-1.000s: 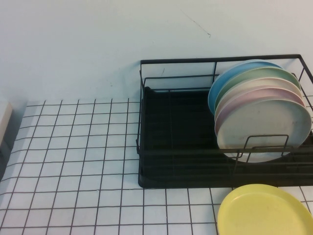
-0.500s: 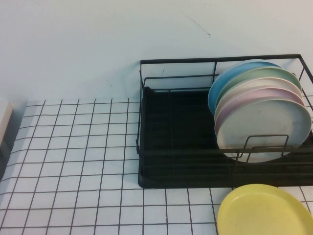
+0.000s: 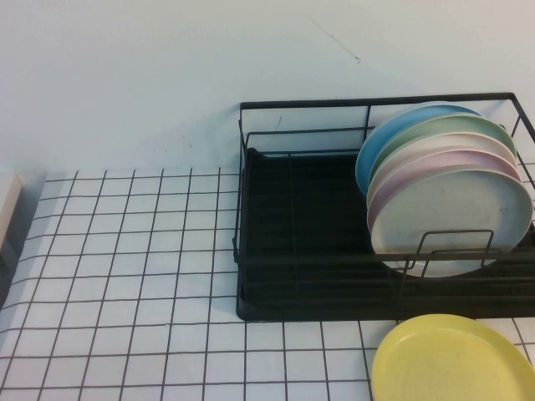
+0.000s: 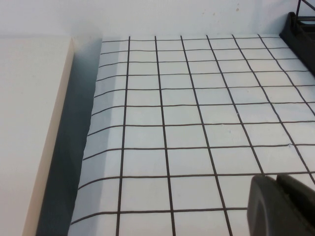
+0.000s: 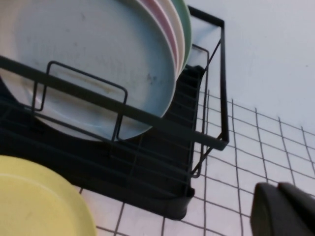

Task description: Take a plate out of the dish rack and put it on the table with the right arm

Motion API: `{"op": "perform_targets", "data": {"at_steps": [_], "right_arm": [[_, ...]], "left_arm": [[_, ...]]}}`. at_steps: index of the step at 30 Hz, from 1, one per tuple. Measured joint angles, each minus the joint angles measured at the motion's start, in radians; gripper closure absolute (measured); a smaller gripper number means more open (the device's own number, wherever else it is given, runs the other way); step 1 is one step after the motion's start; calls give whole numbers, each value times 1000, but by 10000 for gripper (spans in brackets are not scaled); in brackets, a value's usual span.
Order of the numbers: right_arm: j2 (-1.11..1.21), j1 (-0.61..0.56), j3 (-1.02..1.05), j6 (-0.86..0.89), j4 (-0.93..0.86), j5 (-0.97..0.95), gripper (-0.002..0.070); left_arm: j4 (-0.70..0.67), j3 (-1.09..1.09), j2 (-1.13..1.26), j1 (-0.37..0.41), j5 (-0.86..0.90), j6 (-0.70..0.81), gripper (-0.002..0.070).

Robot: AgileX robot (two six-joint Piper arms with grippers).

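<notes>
The table (image 3: pixel 125 276) lies open across its whole left and middle stretch in the high view, a bare white grid running to its left edge, where the sheet curls down beside a pale slab (image 4: pixel 29 128). A wall (image 3: pixel 167 83) closes off the far side.

The rack (image 3: pixel 301 284) takes up the right far part of the table, its near rail running close to the plate (image 3: pixel 451 359). The left half of the rack's tray is bare black. The right half holds a leaning stack: a blue plate (image 3: pixel 393 134) at the back, then a green plate (image 3: pixel 468 127), a cream plate (image 3: pixel 435 150), a pink plate (image 3: pixel 443 165) and, nearest, a greyish-white plate (image 3: pixel 451 217) resting behind a low wire loop on the front rail.

The plate, pale yellow, lies flat on the table just in front of the rack's right end, apart from it, at the near right corner of the high view and partly cut off by the picture's edge.

The left gripper (image 4: pixel 283 206) shows only as a dark tip above the bare grid, well left of the rack; how far it is open cannot be told. The right gripper (image 5: pixel 283 211) shows as a dark tip over the table beyond the rack's right corner, near the plate; its opening cannot be told either. Neither one has hold of anything visible.
</notes>
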Motion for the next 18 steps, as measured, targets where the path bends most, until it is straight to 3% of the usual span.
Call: {"op": "perform_targets", "data": {"at_steps": [8,13,16,18], "right_arm": [[-55,0,13,-29,-4,93,678],[-123,0,59,-49,-6,54,678],[-185,0,106,25,-28,27,678],[-228,0,154,165,-110,-19,678]], "left_arm": [[0,0,0,0,0,0,678],[0,0,0,0,0,2,678],[0,0,0,0,0,4,678],[0,0,0,0,0,4,678]]}}
